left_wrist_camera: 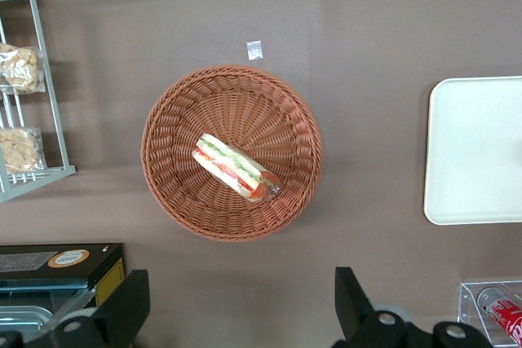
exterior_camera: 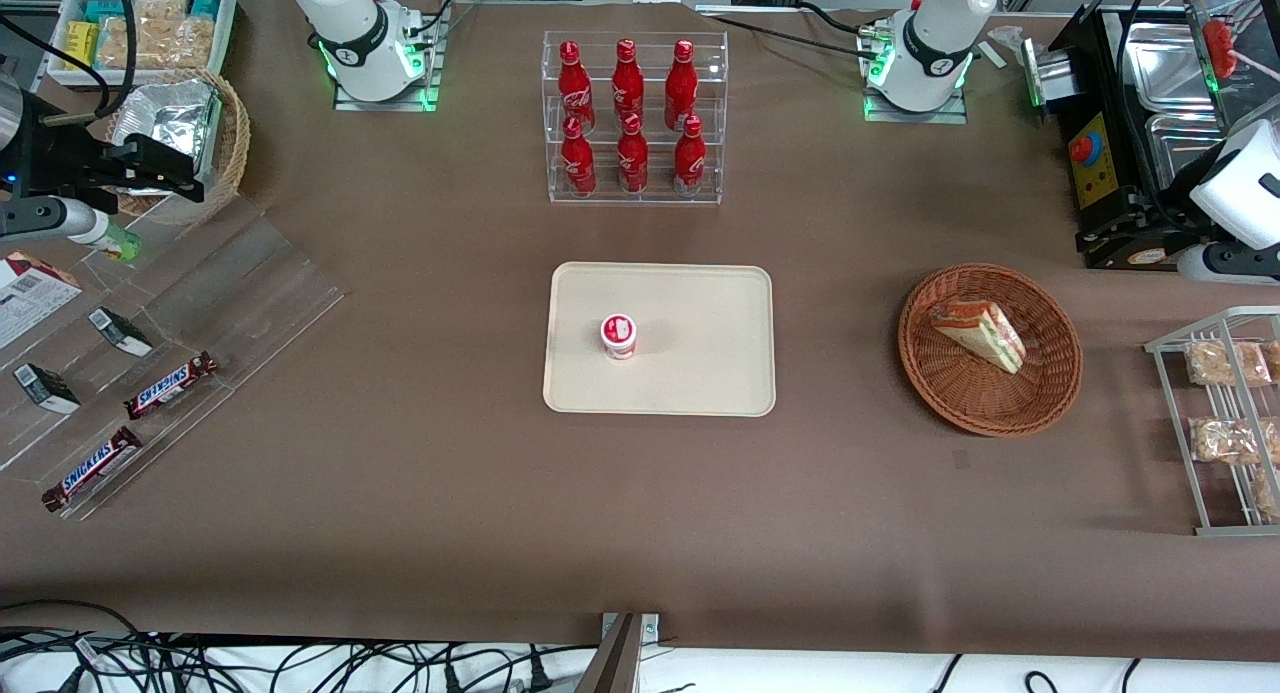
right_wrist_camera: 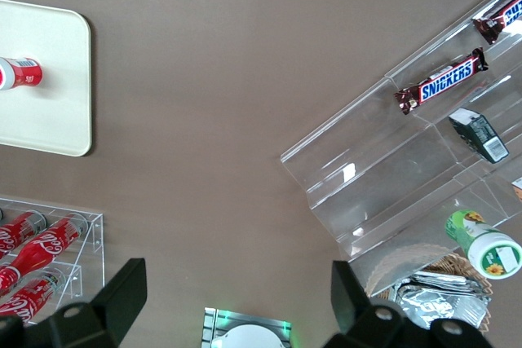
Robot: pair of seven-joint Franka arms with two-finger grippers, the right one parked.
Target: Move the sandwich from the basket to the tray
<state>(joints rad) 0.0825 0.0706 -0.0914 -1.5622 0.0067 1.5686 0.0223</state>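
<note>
Nearest to the front camera lies only the bare brown table, low in the frame. Then, in the middle of the frame, comes the tray, with a small red and white cup standing on it. The basket is well apart from the tray, toward the working arm's end, and the sandwich lies inside it on its side.

My gripper hangs high above the table, a little farther from the front camera than the basket. Its fingers are spread wide and hold nothing.

I judge the sandwich light and soft, and its clear wrap probably slippery. I would take it across the two bread faces at the thick middle, with gentle pressure. The basket wall is low, so a straight lift should clear it. A wire rack stands near the basket. The tray has bare room on the part toward the basket, away from the cup.
</note>
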